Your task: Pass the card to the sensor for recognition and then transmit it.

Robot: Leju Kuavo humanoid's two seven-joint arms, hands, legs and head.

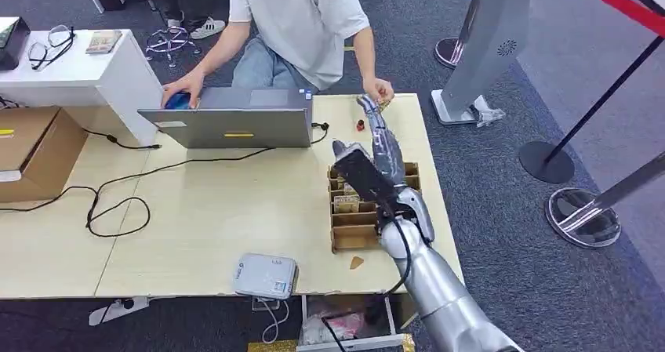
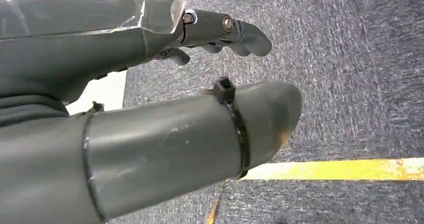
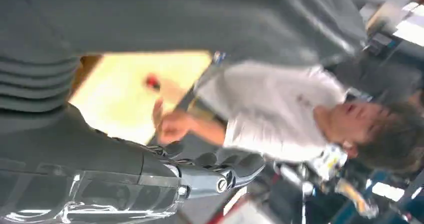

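Here the pale wooden table [image 1: 235,219] carries a grey laptop [image 1: 235,126] and a ribbed cardboard organiser [image 1: 353,211]. The silver right hand [image 1: 373,121] stretches over it toward a person's hand [image 1: 379,90] (a card cannot be made out). Left hand [image 2: 150,109] hangs, fingers loosely extended, holding nothing.

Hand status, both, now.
Left hand: hanging over the carpet, holds nothing, fingers apart, open.
Right hand: stretched toward the person's hand; it holds no card.

Pale wooden table [image 1: 235,211] with laptop [image 1: 235,126], cardboard divider tray [image 1: 353,219], grey box [image 1: 266,276].
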